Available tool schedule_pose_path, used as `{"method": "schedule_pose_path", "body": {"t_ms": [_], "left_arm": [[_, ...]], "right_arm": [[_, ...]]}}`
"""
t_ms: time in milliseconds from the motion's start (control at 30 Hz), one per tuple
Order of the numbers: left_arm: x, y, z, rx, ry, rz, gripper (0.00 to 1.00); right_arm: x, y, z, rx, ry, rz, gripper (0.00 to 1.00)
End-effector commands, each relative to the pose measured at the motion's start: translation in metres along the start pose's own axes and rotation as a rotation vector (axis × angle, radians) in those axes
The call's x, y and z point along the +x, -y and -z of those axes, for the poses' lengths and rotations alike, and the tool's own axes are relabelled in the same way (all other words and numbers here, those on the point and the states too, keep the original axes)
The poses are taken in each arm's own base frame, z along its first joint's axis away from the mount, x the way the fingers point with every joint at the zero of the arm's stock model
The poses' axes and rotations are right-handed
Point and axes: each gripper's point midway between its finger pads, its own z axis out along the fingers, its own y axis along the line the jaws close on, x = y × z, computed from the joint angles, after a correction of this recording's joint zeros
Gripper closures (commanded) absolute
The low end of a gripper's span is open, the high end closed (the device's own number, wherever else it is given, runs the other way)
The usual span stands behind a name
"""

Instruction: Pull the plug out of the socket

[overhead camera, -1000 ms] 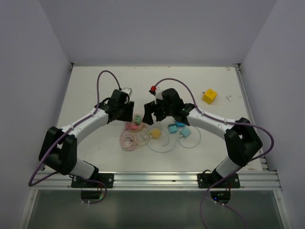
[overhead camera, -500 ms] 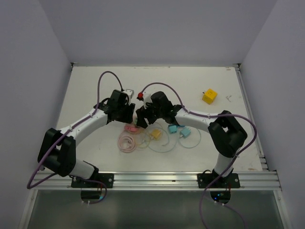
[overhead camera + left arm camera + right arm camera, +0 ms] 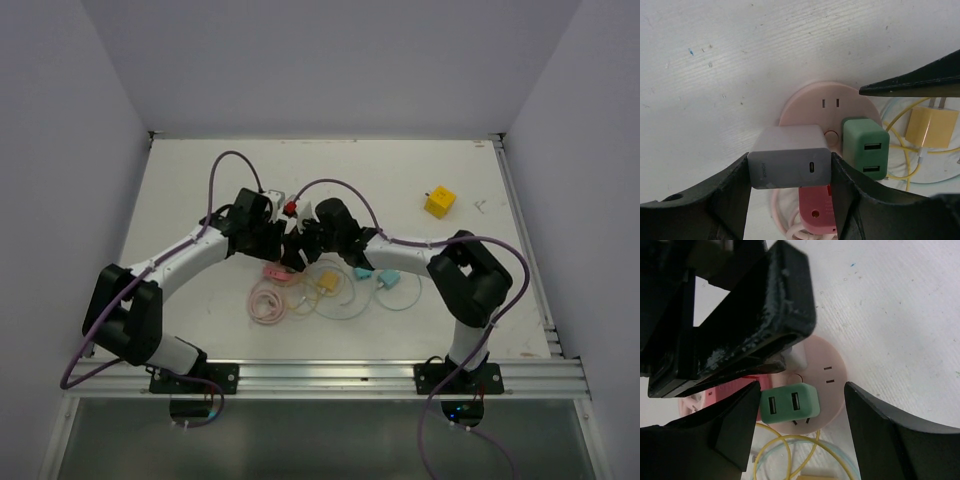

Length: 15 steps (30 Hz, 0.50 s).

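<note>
A round pink socket (image 3: 830,100) lies on the white table with three plugs in it. My left gripper (image 3: 790,170) is shut on the grey-white plug (image 3: 790,162), its fingers pressed against both sides. A green plug (image 3: 865,147) and a pink plug (image 3: 816,210) stand beside it. In the right wrist view my right gripper (image 3: 803,386) straddles the socket (image 3: 827,365), one finger at each edge of the disc, with the green plug (image 3: 790,402) between them. From above, both grippers (image 3: 275,245) (image 3: 302,250) meet over the socket and hide it.
A loose yellow plug (image 3: 326,282) and two blue plugs (image 3: 362,271) (image 3: 388,279) lie among thin coiled cables near the socket, with a pink cable coil (image 3: 265,297) to the left. A yellow block (image 3: 438,203) sits at the back right. Walls ring the table.
My right arm has shifted slightly left and down at the socket, and its jaws have narrowed around it. The left gripper has kept its hold on the grey-white plug.
</note>
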Motion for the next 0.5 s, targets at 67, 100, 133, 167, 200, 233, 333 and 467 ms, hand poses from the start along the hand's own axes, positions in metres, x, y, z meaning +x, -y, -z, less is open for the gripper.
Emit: {"method": "schedule_pose_path", "body": {"t_ms": [67,100,133,167,200,233,333,467], "left_arm": [[-0.007,0.006,0.000,0.025,-0.010,0.006,0.94],[-0.007,0.006,0.000,0.025,-0.015,0.008,0.94],[-0.006,0.006,-0.001,0.025,-0.018,0.012,0.94],[-0.006,0.006,-0.001,0.026,-0.021,0.011,0.95],[-0.005,0.007,-0.001,0.031,-0.024,0.014,0.95],[-0.006,0.006,-0.001,0.033,-0.022,0.017,0.95],[-0.007,0.004,0.000,0.035,-0.025,0.020,0.96],[-0.003,0.005,-0.002,0.050,-0.041,0.016,0.97]], "right_arm": [[0.014,-0.009,0.004,-0.036,0.017,0.031,0.29],[0.015,-0.008,0.004,-0.028,0.018,0.031,0.29],[0.016,-0.008,0.005,-0.029,0.017,0.034,0.29],[0.018,-0.010,0.005,-0.033,0.015,0.038,0.30],[0.021,-0.010,0.005,-0.035,0.008,0.036,0.30],[0.024,-0.011,0.004,-0.039,0.002,0.037,0.30],[0.027,-0.011,0.006,-0.034,0.006,0.035,0.32],[0.021,-0.013,0.006,-0.041,0.036,0.035,0.40]]}}
